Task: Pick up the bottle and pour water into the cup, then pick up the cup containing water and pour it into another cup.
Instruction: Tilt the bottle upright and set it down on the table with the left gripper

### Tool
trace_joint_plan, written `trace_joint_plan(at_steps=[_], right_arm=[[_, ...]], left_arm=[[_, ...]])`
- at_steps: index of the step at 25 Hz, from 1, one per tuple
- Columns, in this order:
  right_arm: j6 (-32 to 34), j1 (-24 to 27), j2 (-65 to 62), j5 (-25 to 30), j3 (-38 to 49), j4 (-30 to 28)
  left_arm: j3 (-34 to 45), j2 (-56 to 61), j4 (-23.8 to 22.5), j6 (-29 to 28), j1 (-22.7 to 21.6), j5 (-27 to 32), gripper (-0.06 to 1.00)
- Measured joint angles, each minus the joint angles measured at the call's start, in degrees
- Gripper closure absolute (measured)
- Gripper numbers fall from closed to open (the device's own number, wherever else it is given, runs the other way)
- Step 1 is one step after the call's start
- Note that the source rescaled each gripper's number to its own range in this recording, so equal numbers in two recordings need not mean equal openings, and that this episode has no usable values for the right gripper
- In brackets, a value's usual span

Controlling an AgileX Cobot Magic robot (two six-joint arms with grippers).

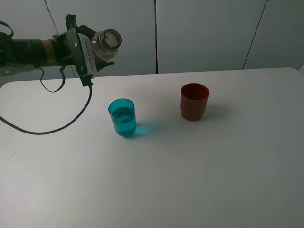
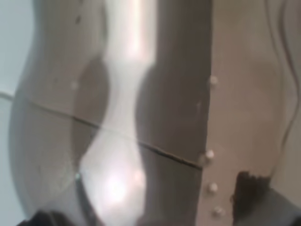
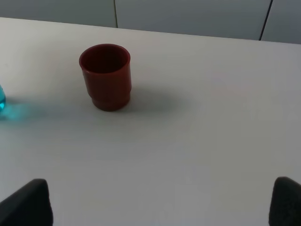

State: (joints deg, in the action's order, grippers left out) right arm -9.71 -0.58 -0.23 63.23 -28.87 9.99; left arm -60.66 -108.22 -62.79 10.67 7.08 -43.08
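Note:
My left gripper (image 1: 97, 50) is shut on the clear grey-tinted bottle (image 1: 107, 42) and holds it tipped on its side, high above the table, behind and left of the teal cup (image 1: 123, 118). The teal cup stands upright with water in it. The bottle (image 2: 136, 113) fills the left wrist view. The dark-red cup (image 1: 194, 101) stands upright to the right of the teal one; it looks empty in the right wrist view (image 3: 106, 76). My right gripper (image 3: 155, 207) is open and empty, low over the table on the near side of the red cup, and out of the high view.
The white table (image 1: 199, 180) carries only the two cups. A black cable (image 1: 57, 128) hangs from the left arm and loops down to the table at the left. A grey panelled wall (image 1: 204, 33) stands behind the table's far edge.

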Motion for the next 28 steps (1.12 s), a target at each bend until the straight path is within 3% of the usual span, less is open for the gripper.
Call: trace_joint_plan(at_steps=[6,15,28], right_arm=[[0.0,0.0,0.0,0.0,0.0,0.0],[0.0,0.0,0.0,0.0,0.0,0.0],[0.0,0.0,0.0,0.0,0.0,0.0]], left_arm=[[0.0,0.5,-0.4,-17.7,-2.3,0.0,0.92],[-1.8,-4.9,0.5,-34.2,-2.5,-3.4,0.92],[-8.2,-15.7,2.9,-42.7,-2.5,-14.9,0.92]])
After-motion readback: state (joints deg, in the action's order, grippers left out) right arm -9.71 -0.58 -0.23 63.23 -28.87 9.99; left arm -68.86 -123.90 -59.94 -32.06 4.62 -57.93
